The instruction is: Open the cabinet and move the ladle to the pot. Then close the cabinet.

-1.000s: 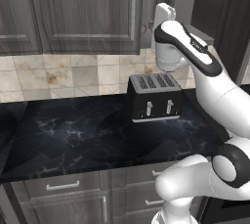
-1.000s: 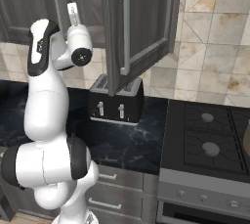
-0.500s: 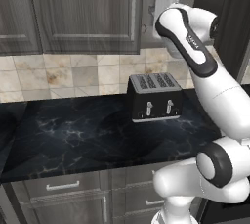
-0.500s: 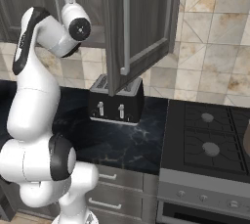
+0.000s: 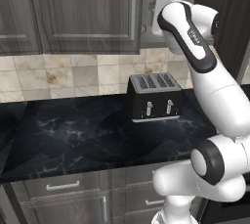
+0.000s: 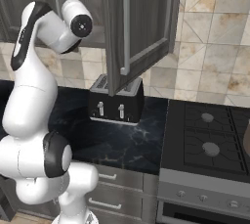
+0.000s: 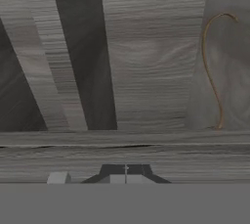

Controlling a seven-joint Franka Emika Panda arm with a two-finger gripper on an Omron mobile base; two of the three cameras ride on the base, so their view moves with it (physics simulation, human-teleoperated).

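Two dark finger tips sit pressed together at the bottom of the hand view, so the gripper (image 7: pixel 125 173) is fully closed and pinches nothing; it touches nothing that I can make out. It faces pale grey wood inside the cabinet (image 7: pixel 146 71), and a thin curved brown line at about two o'clock there is the handle of the ladle (image 7: pixel 211 71), lying apart from the tips; its bowl I cannot make out.

From the right side, the cabinet (image 6: pixel 141 22) has its right door (image 6: pixel 128 32) swung out over the toaster (image 6: pixel 115 104), which stands on the dark marble counter (image 6: pixel 117 140). The stove (image 6: pixel 210 140) lies at three o'clock of the toaster.

From the left, the hand (image 5: pixel 166 5) is raised at twelve o'clock of the toaster (image 5: pixel 154 97), level with the cabinet (image 5: pixel 83 12) opening.

Against a second ago, the arm has risen: the hand then hung lower, though already level with the cabinet opening, and now reaches higher. The toaster and door have not shifted.
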